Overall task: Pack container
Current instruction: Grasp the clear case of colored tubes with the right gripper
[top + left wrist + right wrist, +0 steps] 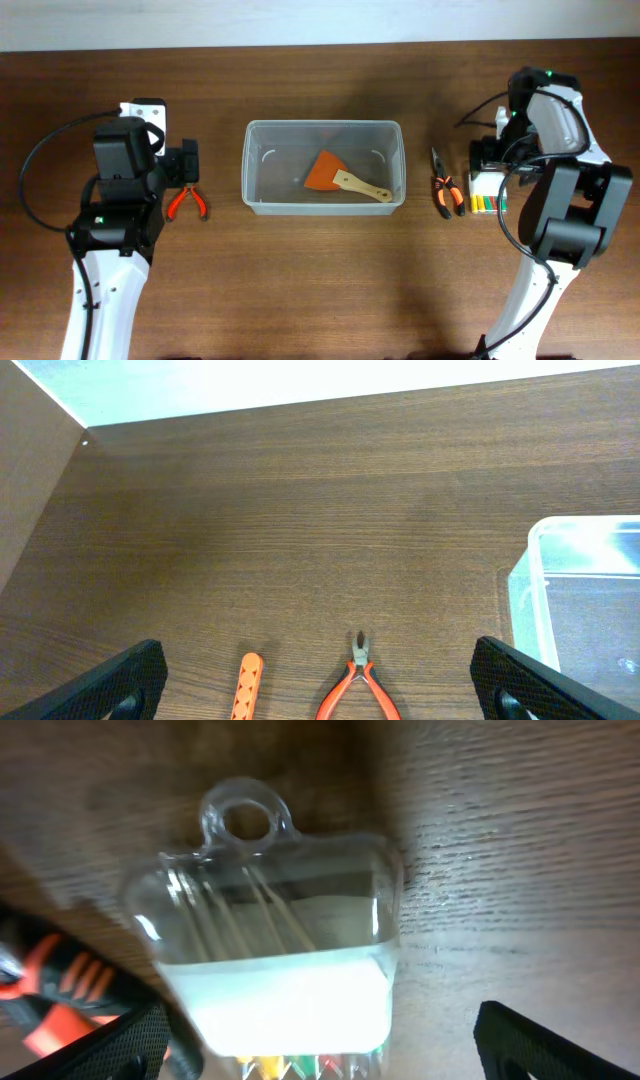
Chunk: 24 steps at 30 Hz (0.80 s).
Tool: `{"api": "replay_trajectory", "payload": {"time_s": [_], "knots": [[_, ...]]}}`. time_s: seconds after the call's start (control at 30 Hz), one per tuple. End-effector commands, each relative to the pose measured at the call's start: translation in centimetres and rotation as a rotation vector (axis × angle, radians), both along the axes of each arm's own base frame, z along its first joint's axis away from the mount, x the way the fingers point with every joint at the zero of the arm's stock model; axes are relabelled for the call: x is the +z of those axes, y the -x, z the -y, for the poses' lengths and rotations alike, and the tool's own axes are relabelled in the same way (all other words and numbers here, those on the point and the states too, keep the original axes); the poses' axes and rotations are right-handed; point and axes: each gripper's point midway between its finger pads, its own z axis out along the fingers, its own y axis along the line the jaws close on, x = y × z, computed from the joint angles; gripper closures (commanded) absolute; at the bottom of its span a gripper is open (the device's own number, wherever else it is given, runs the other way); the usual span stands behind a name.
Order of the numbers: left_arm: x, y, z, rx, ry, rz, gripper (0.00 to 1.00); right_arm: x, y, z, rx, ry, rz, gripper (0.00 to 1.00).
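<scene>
Overhead view: container holds only the scraper — left pliers, right pliers and case remain outside — left gripper and right gripper fingers spread wide, holding nothing.

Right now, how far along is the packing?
Done: the scraper lies in the container. In hand: nothing; both jaws are open, the right pair over the clear case. Left to pack: orange cutters, pliers and that case.
</scene>
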Motion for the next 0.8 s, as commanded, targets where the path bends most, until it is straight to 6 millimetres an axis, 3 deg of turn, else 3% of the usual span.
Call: {"api": "replay_trajectory", "payload": {"time_s": [0.0,0.33,0.57,0.77], "knots": [[0.8,-0.3,-0.1,-0.007,-0.013,0.016,0.01,0.1,0.3,0.1,0.084,0.021,-0.005,0.02],[0.8,-0.3,-0.1,-0.007,-0.013,0.016,0.01,-2.0,0.3,-2.3,0.088,-0.096,0.022,0.01],[0.8,-0.3,-0.1,-0.007,-0.013,0.016,0.01,-4.1,1.1,-2.6,0.018,-0.101,0.022,0.00],[0.8,-0.3,-0.1,-0.007,-0.013,0.016,0.01,-4.3,1.2,-2.7,0.014,-0.101,0.020,0.26]]}}
